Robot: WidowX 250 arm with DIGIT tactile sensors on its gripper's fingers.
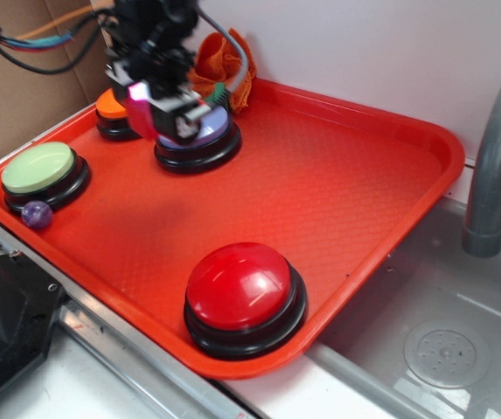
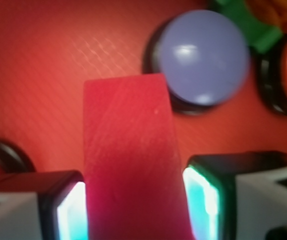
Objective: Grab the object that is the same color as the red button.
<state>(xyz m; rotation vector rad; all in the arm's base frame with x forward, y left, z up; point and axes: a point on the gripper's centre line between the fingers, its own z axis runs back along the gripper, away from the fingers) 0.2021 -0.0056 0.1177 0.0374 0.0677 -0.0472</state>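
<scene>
The red wedge block (image 2: 131, 160) sits between my gripper's (image 2: 136, 200) two pads, which are closed against its sides. In the exterior view the gripper (image 1: 159, 109) hangs above the back left of the red tray (image 1: 364, 175), in front of the purple button (image 1: 200, 135), with the block (image 1: 140, 112) showing at its tip, off the tray floor. The large glossy red button (image 1: 239, 286) on its black base stands at the tray's front edge, well apart from the gripper.
An orange-topped button (image 1: 111, 106) and a pale green button (image 1: 39, 168) stand on the left, with a small purple ball (image 1: 37, 213) beside the latter. A green block (image 2: 248, 25) and orange cloth (image 1: 224, 65) lie at the back. A sink (image 1: 442, 349) and faucet (image 1: 495, 157) are to the right.
</scene>
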